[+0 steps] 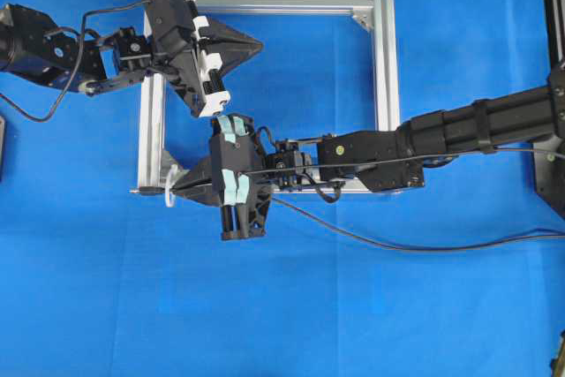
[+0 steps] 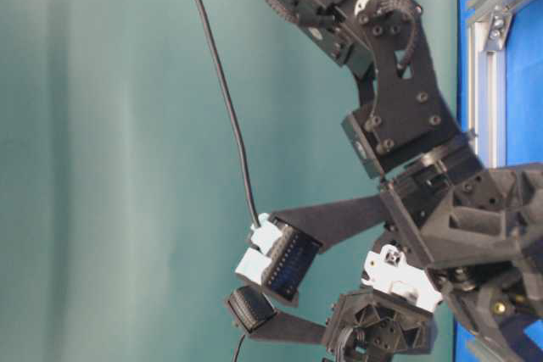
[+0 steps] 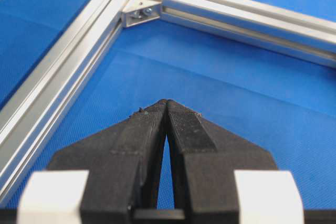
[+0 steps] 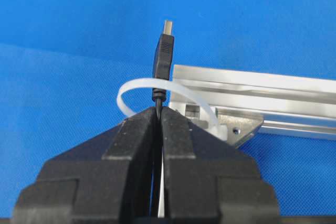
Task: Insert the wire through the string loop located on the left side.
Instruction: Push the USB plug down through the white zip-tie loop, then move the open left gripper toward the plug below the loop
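Observation:
My right gripper [image 4: 159,109] is shut on the wire [image 4: 163,59], a thin black cable, just behind its plug. The plug stands out past the fingertips, with its grey tip [image 4: 168,26] at the far end. The white string loop [image 4: 135,86] arcs around the wire right at my fingertips and is tied to the frame's corner. Seen from overhead, the right gripper [image 1: 177,186] points left at the frame's lower-left corner, and the plug tip [image 1: 138,190] lies just left of the string loop [image 1: 169,193]. My left gripper [image 1: 259,43] is shut and empty over the frame's upper left; its closed tips [image 3: 167,102] hover above the cloth.
A silver aluminium frame [image 1: 384,59] lies on the blue cloth, and both grippers work at its left side. Its rails [image 3: 63,72] run ahead and left of the left gripper. One rail [image 4: 262,93] runs right from the loop's corner. A black cable [image 1: 397,243] trails right across the cloth.

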Robot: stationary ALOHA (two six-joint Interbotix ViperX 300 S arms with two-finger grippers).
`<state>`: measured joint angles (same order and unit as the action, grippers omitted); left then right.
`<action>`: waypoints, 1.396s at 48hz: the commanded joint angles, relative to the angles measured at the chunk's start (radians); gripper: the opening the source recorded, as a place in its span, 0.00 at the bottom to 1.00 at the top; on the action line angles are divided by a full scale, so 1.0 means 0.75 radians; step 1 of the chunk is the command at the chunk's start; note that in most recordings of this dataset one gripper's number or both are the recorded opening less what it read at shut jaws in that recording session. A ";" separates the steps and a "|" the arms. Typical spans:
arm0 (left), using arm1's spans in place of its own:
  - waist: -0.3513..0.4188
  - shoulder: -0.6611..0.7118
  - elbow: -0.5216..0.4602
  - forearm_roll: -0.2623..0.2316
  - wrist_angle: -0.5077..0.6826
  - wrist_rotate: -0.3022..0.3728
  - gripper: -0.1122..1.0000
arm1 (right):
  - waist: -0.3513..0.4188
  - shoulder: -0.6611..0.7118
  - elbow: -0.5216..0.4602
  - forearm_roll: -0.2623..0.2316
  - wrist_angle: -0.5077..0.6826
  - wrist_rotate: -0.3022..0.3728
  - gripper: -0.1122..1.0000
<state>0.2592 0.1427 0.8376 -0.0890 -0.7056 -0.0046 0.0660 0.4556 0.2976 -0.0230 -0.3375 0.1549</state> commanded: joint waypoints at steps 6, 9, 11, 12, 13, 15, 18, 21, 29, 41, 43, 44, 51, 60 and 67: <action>-0.004 -0.047 -0.008 0.002 -0.006 0.004 0.10 | -0.006 -0.025 -0.039 0.004 -0.004 0.002 0.01; -0.004 -0.047 -0.008 0.004 -0.006 0.006 0.10 | -0.006 -0.025 -0.039 0.004 -0.004 0.002 0.01; -0.004 -0.047 -0.008 0.004 -0.006 0.006 0.10 | -0.006 -0.025 -0.039 0.004 -0.004 0.002 0.01; -0.004 -0.047 -0.008 0.004 -0.006 0.006 0.10 | -0.006 -0.025 -0.041 0.004 -0.004 0.002 0.01; -0.004 -0.047 -0.008 0.004 -0.008 0.006 0.10 | -0.006 -0.022 -0.039 0.006 -0.004 0.002 0.01; -0.004 -0.047 -0.006 0.002 -0.006 0.006 0.10 | -0.006 -0.025 -0.039 0.004 -0.004 0.002 0.01; -0.004 -0.053 0.002 0.004 -0.006 0.008 0.10 | -0.006 -0.022 -0.039 0.004 -0.002 0.002 0.01; -0.004 -0.065 0.016 0.004 -0.006 0.010 0.10 | -0.006 -0.025 -0.039 0.004 -0.002 0.002 0.01; -0.002 -0.129 0.106 0.004 -0.014 0.010 0.10 | -0.006 -0.025 -0.039 0.004 -0.002 0.002 0.01; 0.027 -0.243 0.299 0.004 -0.014 0.010 0.10 | -0.008 -0.025 -0.041 0.004 -0.004 0.002 0.01; 0.039 -0.270 0.337 0.004 -0.016 0.010 0.10 | -0.006 -0.025 -0.043 0.004 -0.002 0.002 0.01; 0.043 -0.282 0.354 0.004 -0.016 0.010 0.10 | -0.006 -0.022 -0.041 0.004 -0.002 0.002 0.01; 0.057 -0.360 0.442 0.004 -0.018 0.008 0.10 | -0.006 -0.025 -0.041 0.004 -0.002 0.002 0.01; 0.057 -0.440 0.526 0.004 -0.018 0.006 0.10 | -0.006 -0.022 -0.039 0.004 -0.002 0.002 0.01; 0.057 -0.472 0.560 0.002 -0.018 0.008 0.10 | -0.006 -0.025 -0.041 0.004 -0.002 0.002 0.01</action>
<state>0.3007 -0.1887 1.2594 -0.0890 -0.7102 0.0000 0.0644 0.4602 0.2884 -0.0230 -0.3359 0.1565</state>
